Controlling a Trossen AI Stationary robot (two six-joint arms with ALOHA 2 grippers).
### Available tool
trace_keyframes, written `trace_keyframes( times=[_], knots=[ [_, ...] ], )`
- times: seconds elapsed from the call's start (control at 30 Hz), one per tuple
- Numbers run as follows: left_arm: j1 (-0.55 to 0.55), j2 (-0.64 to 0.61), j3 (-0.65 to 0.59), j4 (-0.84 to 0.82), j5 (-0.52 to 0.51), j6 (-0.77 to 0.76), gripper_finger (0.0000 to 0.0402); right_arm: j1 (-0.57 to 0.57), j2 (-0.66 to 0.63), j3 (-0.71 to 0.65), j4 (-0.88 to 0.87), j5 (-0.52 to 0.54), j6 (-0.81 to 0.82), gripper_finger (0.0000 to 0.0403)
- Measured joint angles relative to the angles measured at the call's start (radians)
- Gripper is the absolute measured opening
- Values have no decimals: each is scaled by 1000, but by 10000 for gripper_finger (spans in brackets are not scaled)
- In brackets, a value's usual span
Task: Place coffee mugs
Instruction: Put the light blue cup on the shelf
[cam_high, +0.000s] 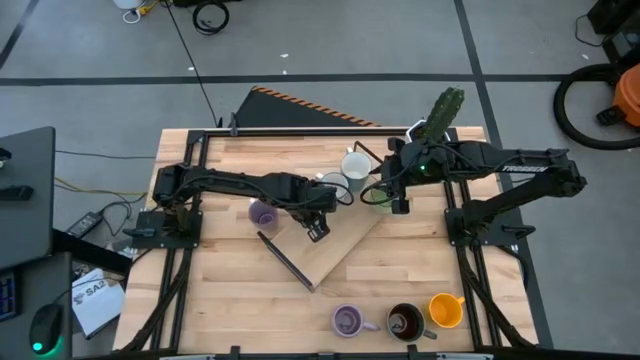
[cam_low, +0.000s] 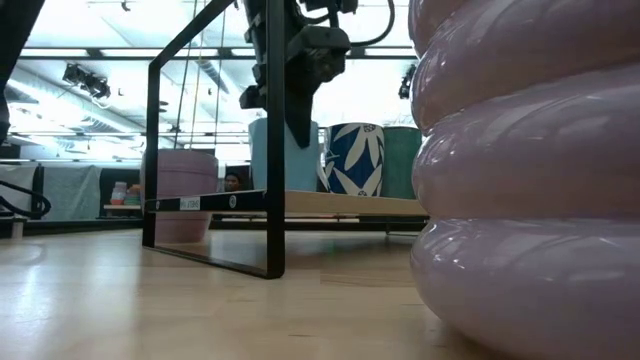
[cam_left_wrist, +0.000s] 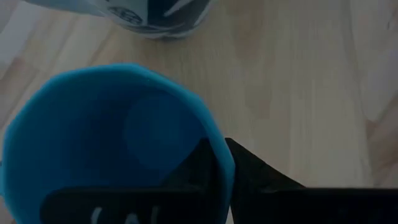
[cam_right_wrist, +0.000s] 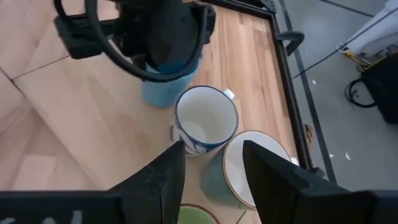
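**Blue mug pinched by its rim on the raised board**

Here we have the left gripper (cam_left_wrist: 217, 180) clamped on the rim of the faceted, glossy blue mug (cam_left_wrist: 112, 143), one finger inside the wall and one outside. The mug sits upright on the raised wooden board (cam_high: 340, 245), just beside the white mug with dark blue leaf print (cam_right_wrist: 205, 121). We judge it rigid, glazed and rather slippery, light enough for a wall pinch yet liable to chip if knocked against its neighbour; the handle is not in sight, so the rim is the sensible hold.

The right gripper (cam_right_wrist: 211, 180) hovers with fingers apart over the printed mug, the white-lined teal mug (cam_right_wrist: 252, 168) and a green mug (cam_right_wrist: 199, 214) packed together. A ribbed lavender mug (cam_high: 347, 320), a dark brown mug (cam_high: 405, 321) and an orange mug (cam_high: 446, 309) wait at the table's front edge; another lavender mug (cam_high: 262, 212) stands by the left arm.
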Motion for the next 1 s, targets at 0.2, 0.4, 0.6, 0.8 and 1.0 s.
trace_keyframes(
  times=[0.2, 0.4, 0.6, 0.8, 1.0],
  knots=[
    [0, 1, 0, 36, -22, -4, 37, 0, 0, 0, -10, -38, -8, 167],
    [-4, 1, 0, 57, -17, -4, 40, 3, 0, 0, -44, -59, -1, 167],
    [-5, 3, -1, 75, -11, -4, 83, 38, 0, 0, -66, -59, 31, 167],
    [-5, -1, -1, 86, -5, -4, 139, 85, 0, 0, -106, -55, 63, 167],
    [-13, -44, -2, 85, 1, 23, 152, 175, 0, 0, -158, -54, 129, 167]
  ],
)
